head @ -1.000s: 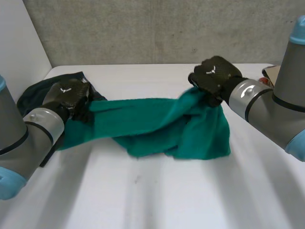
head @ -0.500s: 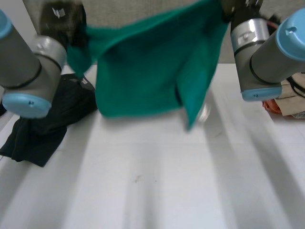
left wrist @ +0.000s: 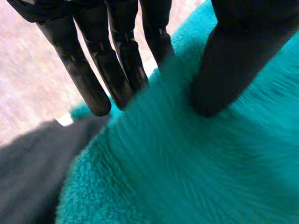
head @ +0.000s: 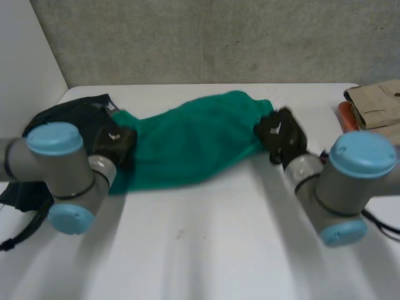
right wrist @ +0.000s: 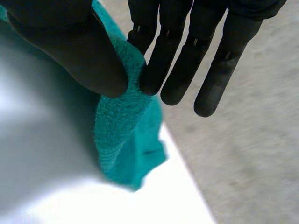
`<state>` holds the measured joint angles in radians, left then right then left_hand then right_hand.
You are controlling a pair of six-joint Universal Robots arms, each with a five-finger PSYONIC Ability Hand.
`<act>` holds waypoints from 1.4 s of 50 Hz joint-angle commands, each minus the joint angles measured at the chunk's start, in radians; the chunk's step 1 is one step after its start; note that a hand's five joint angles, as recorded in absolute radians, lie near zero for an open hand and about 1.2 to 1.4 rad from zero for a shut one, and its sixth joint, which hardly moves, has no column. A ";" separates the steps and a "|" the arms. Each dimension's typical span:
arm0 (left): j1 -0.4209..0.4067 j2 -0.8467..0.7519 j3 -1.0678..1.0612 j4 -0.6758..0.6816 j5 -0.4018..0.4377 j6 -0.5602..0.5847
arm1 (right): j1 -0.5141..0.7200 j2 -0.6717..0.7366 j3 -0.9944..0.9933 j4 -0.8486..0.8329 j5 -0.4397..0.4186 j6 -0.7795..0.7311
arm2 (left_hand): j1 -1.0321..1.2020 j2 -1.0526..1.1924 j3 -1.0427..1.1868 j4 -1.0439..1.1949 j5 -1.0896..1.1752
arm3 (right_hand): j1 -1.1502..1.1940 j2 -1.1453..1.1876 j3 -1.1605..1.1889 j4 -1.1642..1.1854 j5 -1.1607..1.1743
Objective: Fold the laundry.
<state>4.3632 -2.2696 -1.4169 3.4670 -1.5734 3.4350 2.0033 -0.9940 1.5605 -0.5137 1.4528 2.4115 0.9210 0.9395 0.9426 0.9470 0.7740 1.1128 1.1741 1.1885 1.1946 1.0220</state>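
Holding towel stretched out across the table, next to dark clothes.
Pinching left end with left robot hand, thumb on top, fingers straight underneath; same nip on right corner with right robot hand. Probably to keep it taut and flat for a clean fold. Reaching forward with both arms low.

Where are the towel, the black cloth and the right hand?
towel (head: 187, 140): head view, the middle of the cloth.
black cloth (head: 74, 111): head view, its far part by the towel's end.
right hand (head: 282, 134): head view, the back of the hand.
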 commanded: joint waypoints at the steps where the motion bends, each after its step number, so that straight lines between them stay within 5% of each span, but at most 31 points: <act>1: 0.003 0.027 -0.014 -0.005 -0.013 0.076 | 0.014 0.028 0.018 0.043 0.038 -0.078 | -0.422 -0.441 -0.444 -0.448 -0.450 | 0.283 0.222 0.208 0.202 0.200; 6: 0.024 0.207 -0.109 -0.026 -0.008 0.084 | 0.000 -0.015 0.023 0.073 0.049 -0.031 | -0.654 -0.673 -0.676 -0.680 -0.682 | 0.283 0.222 0.208 0.202 0.200; 13: 0.090 0.376 -0.295 -0.038 0.045 0.096 | -0.001 -0.026 0.043 0.087 0.046 0.023 | -0.515 -0.533 -0.536 -0.541 -0.542 | 0.283 0.222 0.208 0.202 0.200; 29: 0.231 0.300 -0.409 -0.060 0.262 0.259 | 0.008 -0.020 0.044 0.087 0.049 0.021 | -0.291 -0.309 -0.312 -0.317 -0.318 | 0.283 0.222 0.208 0.202 0.200; 48: 0.214 0.131 -0.255 -0.055 0.246 0.262 | 0.006 -0.017 0.059 0.089 0.052 -0.008 | -0.264 -0.283 -0.286 -0.290 -0.292 | 0.283 0.222 0.208 0.202 0.200; 58: 0.213 0.088 -0.192 -0.054 0.246 0.259 | 0.009 -0.017 0.066 0.089 0.051 -0.015 | 0.008 -0.010 -0.013 -0.018 -0.019 | 0.283 0.222 0.208 0.202 0.200; 63: 0.210 0.082 -0.159 -0.051 0.245 0.253 | 0.008 -0.017 0.064 0.087 0.054 -0.017 | 0.474 0.456 0.453 0.448 0.447 | 0.283 0.222 0.208 0.202 0.200; 70: 0.196 0.185 -0.191 -0.063 0.184 0.221 | -0.004 -0.034 0.056 0.098 0.061 -0.023 | 0.475 0.457 0.454 0.449 0.448 | 0.283 0.222 0.208 0.202 0.200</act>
<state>4.5715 -2.1730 -1.5793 3.4147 -1.3384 3.6826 2.0093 -1.0122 1.6237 -0.4249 1.5066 2.3939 1.1469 1.1926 1.1881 1.1965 0.9930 1.1128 1.1741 1.1885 1.1949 1.0220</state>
